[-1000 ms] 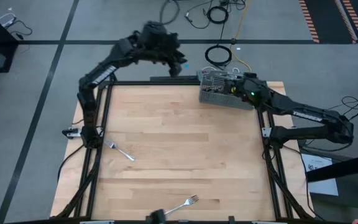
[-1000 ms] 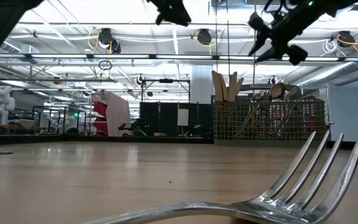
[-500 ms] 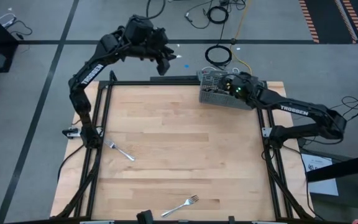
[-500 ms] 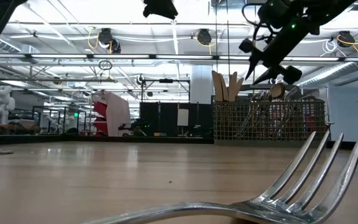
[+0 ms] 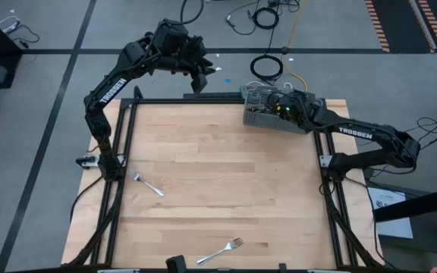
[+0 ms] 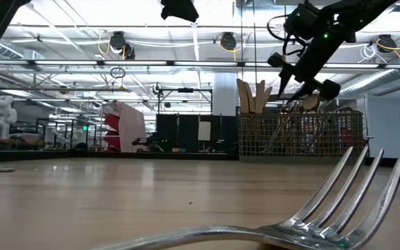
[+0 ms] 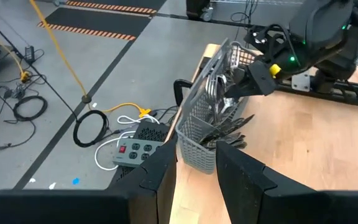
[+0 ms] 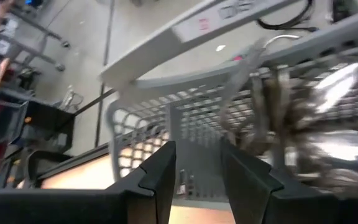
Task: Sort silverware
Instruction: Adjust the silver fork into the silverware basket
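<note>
Right gripper [image 6: 298, 71] dipped toward caddy [image 5: 268, 111], apparently crowded with silverware [image 7: 219, 93].

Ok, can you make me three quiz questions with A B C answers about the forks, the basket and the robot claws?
1. Where is the grey perforated plastic caddy?
A. far right corner of the wooden table
B. middle of the table
C. on the floor

2. How many shiny silver metal forks lie loose on the table?
A. none
B. two
C. five

3. What is the right claw doing?
A. resting on the table's near edge
B. poised over the caddy
C. lifting a cup

Answers:
1 A: the high view shows the caddy at the table's far right corner.
2 B: one fork lies near the left edge, another fork near the front edge.
3 B: the right wrist view looks straight into the caddy's compartments; the left claw hangs beyond the table's far edge.
</note>
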You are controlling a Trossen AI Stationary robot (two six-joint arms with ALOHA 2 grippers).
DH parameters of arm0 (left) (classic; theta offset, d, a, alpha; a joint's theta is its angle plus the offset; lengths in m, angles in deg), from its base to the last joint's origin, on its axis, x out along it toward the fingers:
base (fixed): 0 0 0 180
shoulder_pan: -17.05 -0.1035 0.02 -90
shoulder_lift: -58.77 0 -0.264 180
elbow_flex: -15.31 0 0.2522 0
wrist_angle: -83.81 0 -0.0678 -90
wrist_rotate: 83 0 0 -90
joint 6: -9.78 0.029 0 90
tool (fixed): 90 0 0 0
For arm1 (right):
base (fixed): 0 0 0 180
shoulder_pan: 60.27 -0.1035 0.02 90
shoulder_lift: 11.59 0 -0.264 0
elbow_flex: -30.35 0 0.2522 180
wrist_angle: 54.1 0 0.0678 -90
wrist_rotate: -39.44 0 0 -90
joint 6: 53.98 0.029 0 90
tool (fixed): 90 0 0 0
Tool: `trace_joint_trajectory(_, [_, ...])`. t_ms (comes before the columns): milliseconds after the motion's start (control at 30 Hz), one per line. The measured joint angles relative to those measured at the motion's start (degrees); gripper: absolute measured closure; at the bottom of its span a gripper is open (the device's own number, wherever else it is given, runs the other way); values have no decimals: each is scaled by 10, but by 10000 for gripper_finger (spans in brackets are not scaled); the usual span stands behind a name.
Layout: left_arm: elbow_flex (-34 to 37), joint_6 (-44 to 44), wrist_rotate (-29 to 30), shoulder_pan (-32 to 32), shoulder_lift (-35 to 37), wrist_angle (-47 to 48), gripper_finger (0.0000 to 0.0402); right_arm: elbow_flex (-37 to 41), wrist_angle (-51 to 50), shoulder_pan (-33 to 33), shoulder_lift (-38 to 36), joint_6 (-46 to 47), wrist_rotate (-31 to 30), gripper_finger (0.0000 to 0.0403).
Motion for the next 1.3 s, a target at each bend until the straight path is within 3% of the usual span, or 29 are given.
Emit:
trace_joint_trajectory(1167, [0, 15, -3, -8, 0, -12, 281, -1, 25, 62, 23, -4, -16, 287])
trace_joint_trajectory(1300, [0, 15, -3, -8, 0, -12, 281, -1, 21, 62, 25, -11, -31, 303])
